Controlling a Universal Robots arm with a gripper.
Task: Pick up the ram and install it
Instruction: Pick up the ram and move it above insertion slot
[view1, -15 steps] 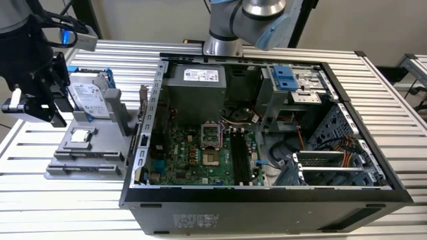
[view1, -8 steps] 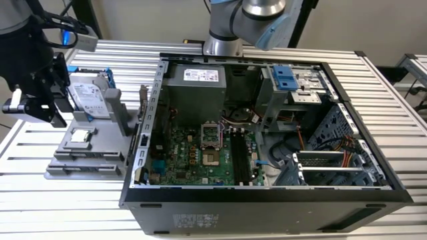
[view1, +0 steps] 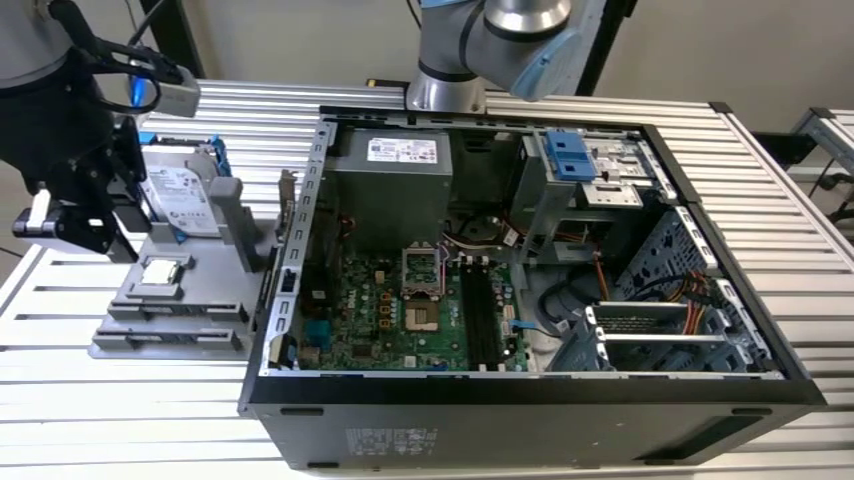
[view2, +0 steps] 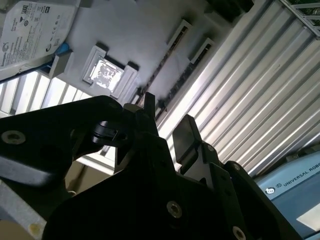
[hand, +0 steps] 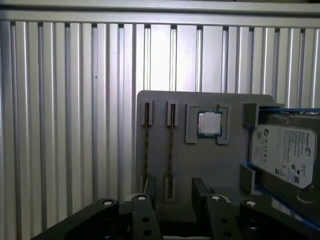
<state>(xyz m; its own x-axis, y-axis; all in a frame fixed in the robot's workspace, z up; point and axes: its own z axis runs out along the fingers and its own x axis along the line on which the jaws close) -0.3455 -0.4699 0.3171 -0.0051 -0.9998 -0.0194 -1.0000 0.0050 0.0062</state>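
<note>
Over the grey holder (hand: 200, 165), an open pincer (hand: 175, 190) hangs clear of the ram (hand: 170, 155)

At the far left of the exterior view, the black pincer (view1: 80, 230) hangs beside and above the grey holder (view1: 174, 335), which lies on the ribbed metal counter (view1: 120, 420) just left of the open computer case (view1: 534, 400); its fingers (hand: 142, 212) stand apart in both wrist views and nothing is clamped between them.

In the first wrist view the ram shows as a thin brownish strip seen edge-on, standing in a narrow slot of the holder; that slot appears to run into the gap between the two fingers, but neither finger touches the strip; its chips and label cannot be made out from this angle. A second strip (hand: 146, 150) of the same look sits in the neighbouring slot, parallel and just beside it.

On the same holder, next to the slots, a small square silver processor (hand: 209, 123) rests in its recess; beyond it sits the boxy hard drive (hand: 284, 155) with blue edging. In the exterior view the hard drive (view1: 180, 190) is at the holder's upper end and the processor (view1: 160, 270) below it.

Centre frame in the exterior view, the case lies on its side with the green motherboard (view1: 387, 300) exposed; long black sockets (view1: 477, 310) run along the board's right edge; the ram is well apart from them, out on the holder. The arm (view1: 507, 30) rises at the top of that frame.
</note>
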